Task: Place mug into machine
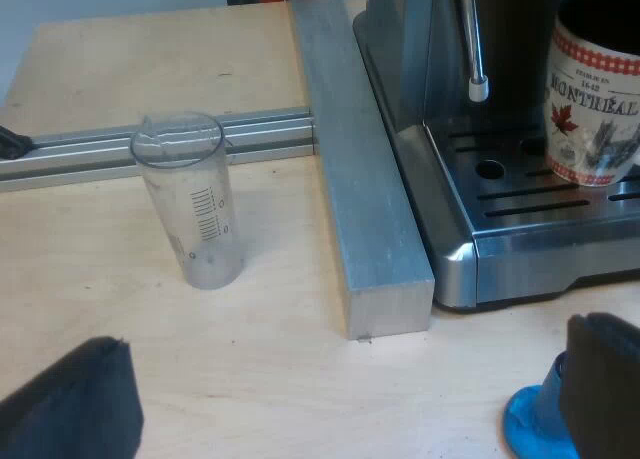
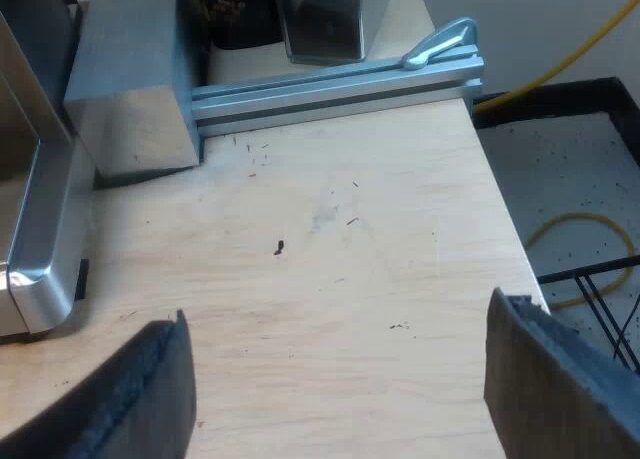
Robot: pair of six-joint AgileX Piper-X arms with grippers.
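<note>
Mug (image 1: 592, 104) stands on your machine (image 1: 500, 259); left tool (image 1: 335, 409) and right tool (image 2: 345, 389) both hang released above the worktop (image 2: 330, 239).

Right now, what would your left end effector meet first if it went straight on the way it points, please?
Probably the wooden table at the foot of the aluminium bar, or the bar's end itself; depth is unclear. The measuring glass stands aside.

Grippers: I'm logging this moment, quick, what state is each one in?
Left gripper: open, holding nothing.
Right gripper: open, holding nothing.
</note>
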